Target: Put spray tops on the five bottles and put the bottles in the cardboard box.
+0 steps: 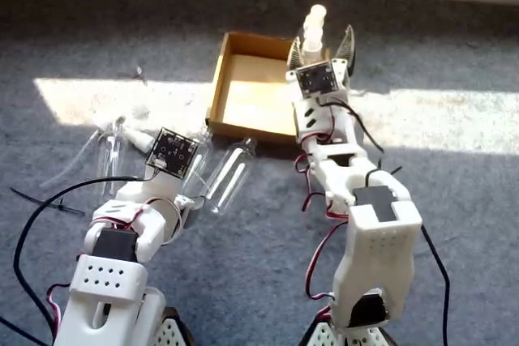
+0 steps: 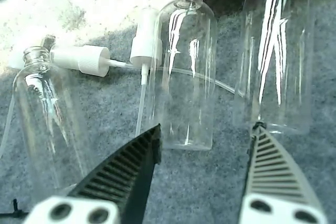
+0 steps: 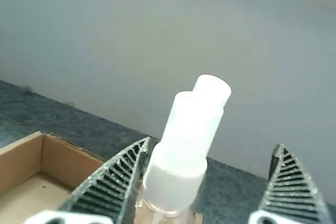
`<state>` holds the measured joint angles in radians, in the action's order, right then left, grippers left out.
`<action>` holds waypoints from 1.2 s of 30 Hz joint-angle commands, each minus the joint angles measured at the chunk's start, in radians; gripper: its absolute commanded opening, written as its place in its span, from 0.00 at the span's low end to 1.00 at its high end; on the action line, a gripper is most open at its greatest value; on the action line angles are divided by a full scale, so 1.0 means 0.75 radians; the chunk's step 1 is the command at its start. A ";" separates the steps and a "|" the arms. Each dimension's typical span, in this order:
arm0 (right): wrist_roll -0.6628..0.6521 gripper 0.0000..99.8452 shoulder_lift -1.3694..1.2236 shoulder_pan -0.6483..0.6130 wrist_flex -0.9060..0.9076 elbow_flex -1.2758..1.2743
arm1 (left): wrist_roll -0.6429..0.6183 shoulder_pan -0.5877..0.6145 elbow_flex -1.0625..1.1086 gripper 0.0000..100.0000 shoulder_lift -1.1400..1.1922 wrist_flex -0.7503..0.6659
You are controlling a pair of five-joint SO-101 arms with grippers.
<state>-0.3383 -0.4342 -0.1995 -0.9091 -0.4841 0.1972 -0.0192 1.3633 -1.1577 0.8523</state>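
Three clear bottles without tops lie on the grey carpet in front of my left gripper (image 2: 206, 128), which is open just short of them: a left bottle (image 2: 44, 114), a middle bottle (image 2: 186, 66) (image 1: 199, 161) and a right bottle (image 2: 275, 51) (image 1: 229, 174). Two white spray tops (image 2: 84, 59) (image 2: 144, 43) with thin tubes lie loose between them. My right gripper (image 3: 212, 146) (image 1: 322, 44) hangs open over the far right corner of the cardboard box (image 1: 219, 79) (image 3: 26, 166). A bottle with a white spray top (image 3: 189, 135) (image 1: 314, 26) stands upright between its jaws, closer to one finger.
The box floor (image 1: 255, 99) is bare where it shows. The left bottle (image 1: 109, 151) and a spray top (image 1: 134, 134) lie left of the left arm. A black cable tie (image 1: 45, 204) lies at the left. A pale wall runs behind the box.
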 commanded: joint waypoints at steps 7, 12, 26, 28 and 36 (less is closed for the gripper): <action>-0.016 0.31 0.324 -0.001 0.240 0.009 | 0.010 -0.026 -0.009 0.26 -0.013 -0.025; -0.016 0.31 0.437 -0.005 0.343 0.011 | 0.010 -0.026 -0.009 0.26 -0.013 -0.025; -0.016 0.30 1.321 -0.169 1.366 0.064 | 0.006 -0.024 -0.007 0.26 -0.013 -0.025; -0.016 0.30 1.468 -0.212 1.611 0.056 | 0.004 -0.017 -0.013 0.26 -0.013 -0.025; -0.018 0.30 1.842 -0.512 2.298 -0.390 | 0.004 0.167 -0.073 0.26 -0.003 -0.023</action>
<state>-0.3445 0.8608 -0.5309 0.7188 -0.6928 0.1972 0.0606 1.3617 -1.1577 0.8523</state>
